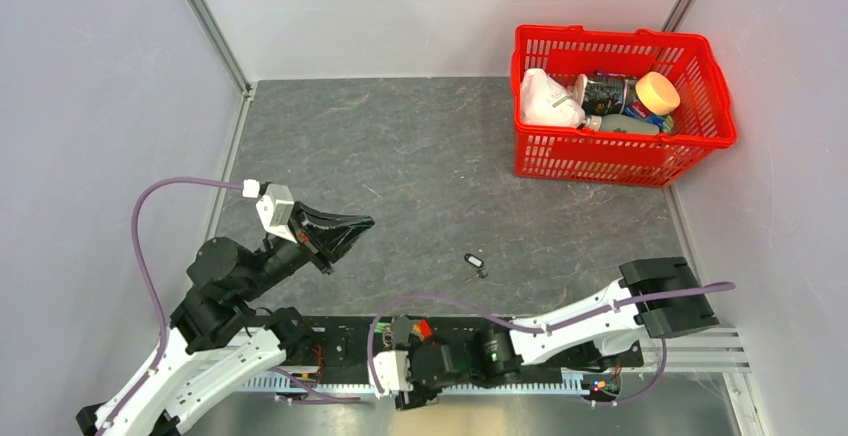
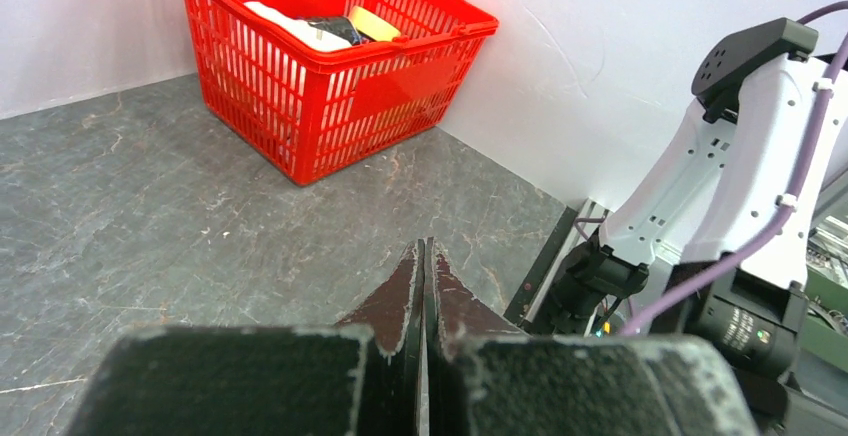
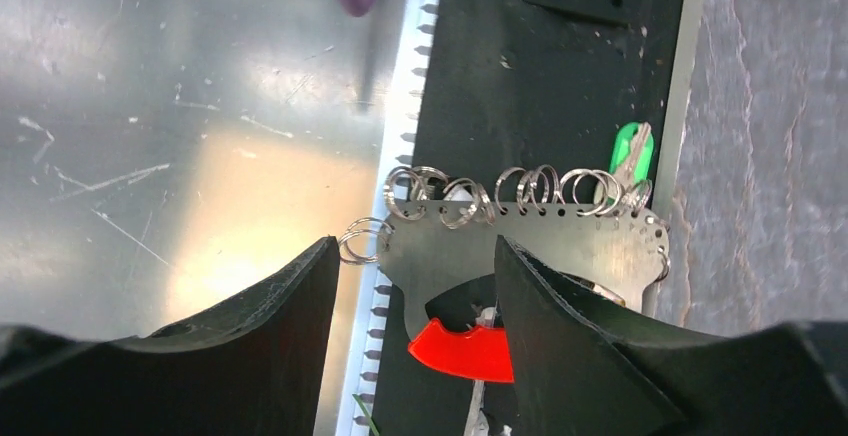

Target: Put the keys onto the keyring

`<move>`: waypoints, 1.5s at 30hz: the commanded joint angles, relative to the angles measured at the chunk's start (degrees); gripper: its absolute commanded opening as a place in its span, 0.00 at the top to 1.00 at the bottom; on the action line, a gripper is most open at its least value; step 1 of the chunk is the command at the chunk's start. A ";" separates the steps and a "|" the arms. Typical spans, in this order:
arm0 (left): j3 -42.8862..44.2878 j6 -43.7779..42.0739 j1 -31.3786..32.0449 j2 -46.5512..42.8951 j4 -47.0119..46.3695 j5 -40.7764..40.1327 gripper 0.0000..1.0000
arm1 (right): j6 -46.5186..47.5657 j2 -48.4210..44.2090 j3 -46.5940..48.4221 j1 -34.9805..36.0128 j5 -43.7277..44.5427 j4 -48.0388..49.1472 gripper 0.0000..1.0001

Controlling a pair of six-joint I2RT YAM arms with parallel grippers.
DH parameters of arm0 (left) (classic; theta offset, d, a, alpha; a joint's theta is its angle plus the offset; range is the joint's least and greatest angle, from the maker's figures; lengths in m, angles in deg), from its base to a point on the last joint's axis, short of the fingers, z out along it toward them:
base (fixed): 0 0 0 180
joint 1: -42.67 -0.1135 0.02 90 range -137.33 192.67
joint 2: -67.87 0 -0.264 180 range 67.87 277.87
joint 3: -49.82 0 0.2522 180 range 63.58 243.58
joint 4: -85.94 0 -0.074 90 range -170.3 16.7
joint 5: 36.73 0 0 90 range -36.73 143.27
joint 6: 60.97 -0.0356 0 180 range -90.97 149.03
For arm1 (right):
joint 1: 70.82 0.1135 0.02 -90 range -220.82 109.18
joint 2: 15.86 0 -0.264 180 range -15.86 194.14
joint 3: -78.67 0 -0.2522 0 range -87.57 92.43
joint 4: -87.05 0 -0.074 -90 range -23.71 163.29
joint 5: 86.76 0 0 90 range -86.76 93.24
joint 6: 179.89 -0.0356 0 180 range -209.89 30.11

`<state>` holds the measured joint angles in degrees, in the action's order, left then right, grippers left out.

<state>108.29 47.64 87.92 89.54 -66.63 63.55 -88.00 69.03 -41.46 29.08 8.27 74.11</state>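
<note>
Two pincers were in play, and neither held anything. The left pincer (image 2: 425,248) was clenched on empty air above the grey table (image 1: 400,156). The right pincer (image 3: 415,246) stood released, its fingers (image 3: 290,306) spread to either side of a flat metal plate (image 3: 560,241) lying just ahead of and below them. Along the plate's far edge ran a row of split rings (image 3: 470,196), strung crosswise from one finger's side to the other, with a red tab (image 3: 460,351) between the fingers, closer in. At the end of the row, beyond the finger on the table side, lay the green-headed key (image 3: 630,149). Its long axis ran roughly along the pincer's own reach, slightly tilted, with the head pointing away from the pincer and the blade coming back toward the rings. A small key on a black-and-white tag lay flat on the table, well apart from both pincers and outside the wrist views; it was too small to tell which way it pointed. By my judgement the step in hand was fetching a ring, with the threading itself not yet begun. The next move would call for a fine, centred closing on the thin plate or on one ring without scattering the others. A key's hole would then have to be lined up with the ring's split.
</note>
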 commanded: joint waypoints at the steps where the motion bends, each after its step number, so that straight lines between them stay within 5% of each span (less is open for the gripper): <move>1: 0.89 1.42 0.18 -0.86 0.55 -2.50 0.98 | 9.86 1.93 1.27 4.86 8.66 3.17 0.34; 11: 1.19 1.35 0.18 -3.52 1.53 -2.55 0.98 | 11.75 9.92 8.65 7.94 15.59 0.41 0.40; 16: 1.43 1.12 0.18 -3.72 1.71 -2.63 0.98 | 12.33 11.96 9.80 7.93 14.31 0.23 0.53; 39: 1.61 0.85 0.01 -2.82 2.13 -2.85 0.98 | 10.26 15.10 8.92 7.75 12.95 1.95 0.54; 45: 1.61 0.75 -0.08 -2.86 2.24 -2.89 0.98 | 9.55 15.47 9.09 7.09 12.97 1.78 0.71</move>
<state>108.31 47.83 87.90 86.15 -64.03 61.72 -77.31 83.78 -34.01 36.58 21.10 73.87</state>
